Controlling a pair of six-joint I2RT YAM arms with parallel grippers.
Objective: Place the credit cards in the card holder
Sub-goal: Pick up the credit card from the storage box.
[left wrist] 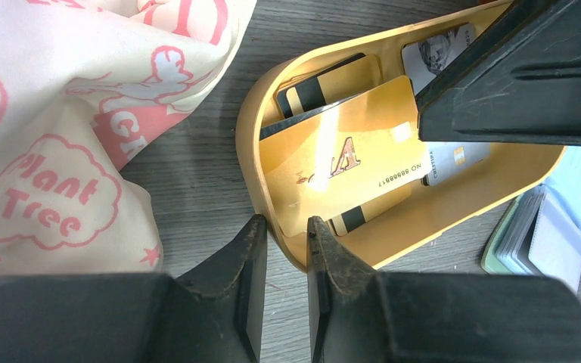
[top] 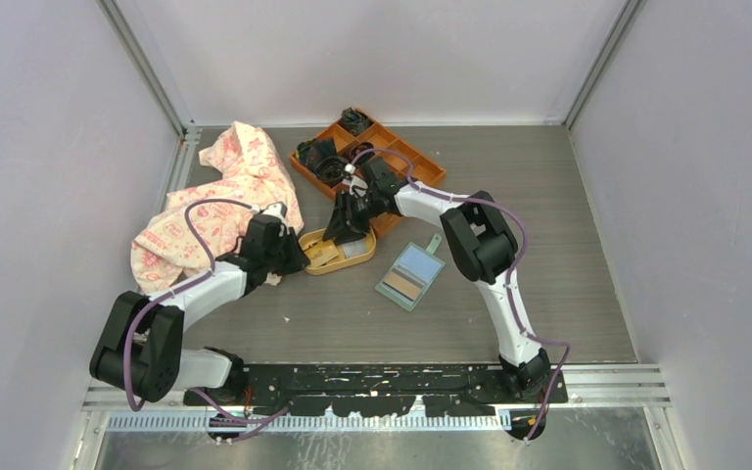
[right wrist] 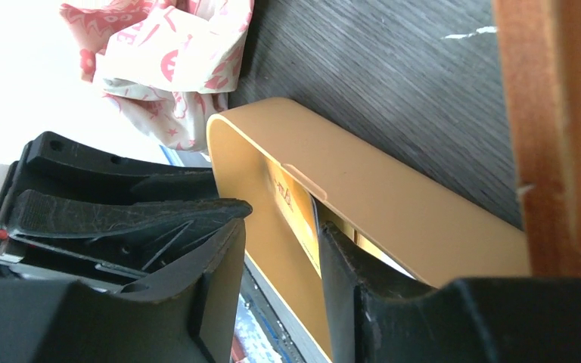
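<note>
The credit cards lie in a yellow oval dish (top: 338, 270). A gold card (left wrist: 340, 159) is on top, leaning up. A black-striped card (left wrist: 321, 89) and a pale grey-white card (left wrist: 439, 49) lie under it. My left gripper (top: 294, 257) is at the dish's left end. Its jaws (left wrist: 286, 231) are closed on the dish rim (left wrist: 246, 136), one finger outside and one inside. My right gripper (top: 346, 227) reaches into the dish from behind. It is open (right wrist: 281, 223), with one finger against the gold card (right wrist: 291, 204). The sage-green card holder (top: 411, 275) lies open to the dish's right, apart from both grippers.
An orange compartment tray (top: 421, 162) with dark items stands behind the dish, close to my right arm. A pink-printed cloth (top: 225, 196) is heaped at the left beside my left arm. The card holder's edge shows in the left wrist view (left wrist: 537, 234).
</note>
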